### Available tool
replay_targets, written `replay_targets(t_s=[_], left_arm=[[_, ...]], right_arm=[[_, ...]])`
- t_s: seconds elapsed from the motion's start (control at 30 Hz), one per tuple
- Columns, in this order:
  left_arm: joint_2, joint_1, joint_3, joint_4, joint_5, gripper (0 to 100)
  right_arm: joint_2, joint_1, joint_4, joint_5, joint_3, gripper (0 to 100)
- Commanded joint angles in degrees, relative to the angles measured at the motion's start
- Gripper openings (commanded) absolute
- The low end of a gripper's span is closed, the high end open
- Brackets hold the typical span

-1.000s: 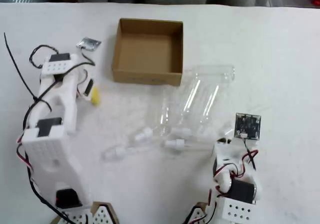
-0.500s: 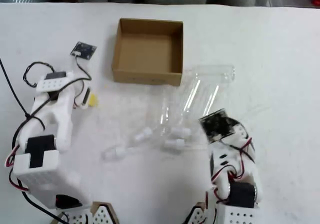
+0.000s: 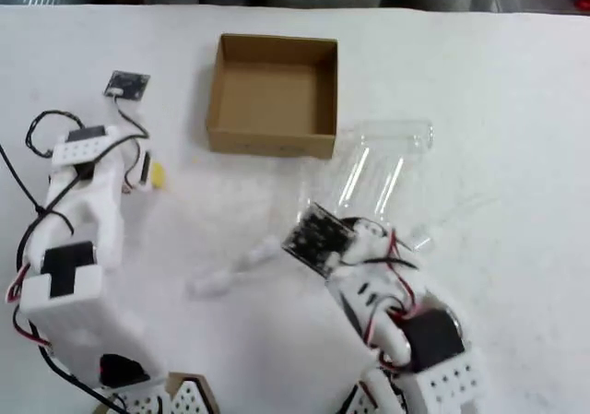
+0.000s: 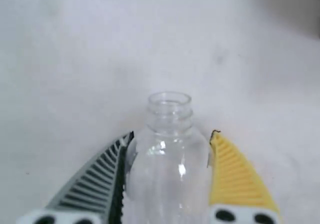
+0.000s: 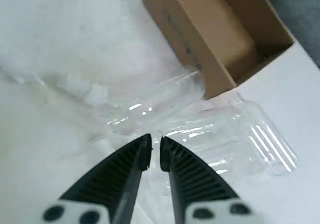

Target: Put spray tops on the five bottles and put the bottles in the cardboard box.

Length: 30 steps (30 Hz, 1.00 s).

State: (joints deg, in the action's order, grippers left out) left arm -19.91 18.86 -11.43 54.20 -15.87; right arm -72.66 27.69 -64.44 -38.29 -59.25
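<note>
My left gripper (image 4: 172,134) is shut on a clear bottle (image 4: 170,154) whose open neck carries no spray top; its grey and yellow fingers (image 4: 232,174) press the bottle's sides. In the high view this gripper (image 3: 147,171) sits left of the cardboard box (image 3: 272,96). Several clear bottles (image 3: 373,170) lie in a heap in front of the box's right corner. My right arm (image 3: 369,276) leans over that heap. Its gripper (image 5: 154,146) hangs shut and holds nothing just above the lying bottles (image 5: 160,102). White spray tops (image 3: 214,280) rest on the table by the heap, one (image 5: 85,92) on a bottle's neck.
The box (image 5: 220,39) stands open and holds nothing, close behind the bottles. Both arm bases (image 3: 166,391) sit at the near table edge. White table spreads to the far right and behind the box.
My right arm has swung left and forward, from the right of the heap to over it. My left arm has drifted left, away from the box, with its bottle.
</note>
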Motion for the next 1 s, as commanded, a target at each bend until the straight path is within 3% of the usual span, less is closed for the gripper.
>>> replay_targets(t_s=[0.0, 0.2, 0.4, 0.53, 0.77, 0.97], left_arm=[[-4.2, 1.8, 11.5, 6.5, 1.8, 10], [-15.0, 4.5, 27.3, 16.4, 9.4, 10], [-21.5, 4.6, 37.3, 23.1, 9.3, 10], [-22.9, 4.6, 39.5, 24.2, 9.3, 10], [-23.0, 4.5, 39.7, 24.2, 9.3, 10], [-23.1, 4.5, 39.7, 24.2, 9.3, 10]], right_arm=[[11.9, 3.8, -0.4, -0.6, 9.7, 2.4], [25.0, 13.7, -5.1, -1.1, 18.0, 2.5], [33.1, 23.7, -9.0, -14.2, 18.5, 2.5], [36.5, 27.1, -9.4, -19.3, 18.7, 3.5], [45.8, 29.6, -10.2, -20.9, 26.0, 20.7], [56.7, 32.7, -10.3, -20.5, 37.2, 21.2]])
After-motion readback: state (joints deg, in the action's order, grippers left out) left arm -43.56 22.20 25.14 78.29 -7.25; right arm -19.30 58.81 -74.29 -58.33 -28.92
